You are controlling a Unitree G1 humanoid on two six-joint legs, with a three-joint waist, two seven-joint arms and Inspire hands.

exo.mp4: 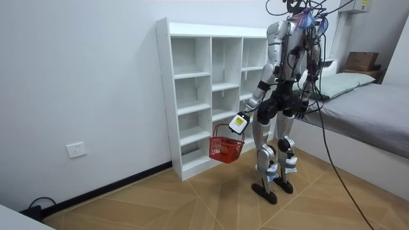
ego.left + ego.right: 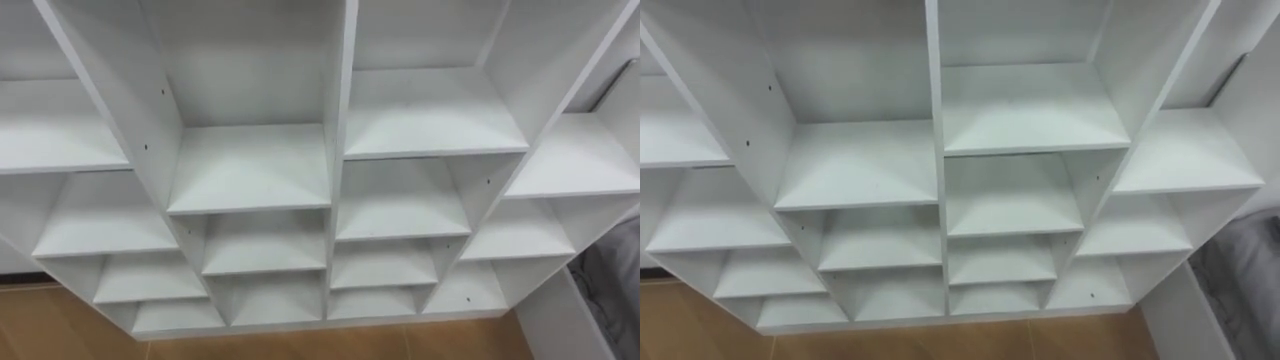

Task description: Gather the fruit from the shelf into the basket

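You stand on the wooden floor [image 1: 192, 204] at the tall white shelf closet [image 1: 192, 76], near a grey bed [image 1: 370, 115]. Your left hand [image 1: 238, 122] has its fingers closed round the red wire basket [image 1: 225, 148].

**Head cameras close, room camera far**

Both eye views look steeply down from the robot's head, close to the white closet [image 2: 335, 150], facing its open compartments down to its bottom edge and the wood floor [image 2: 60, 325]. The room view stands well back, seeing the closet's front obliquely, the robot before it. All share the compartments.
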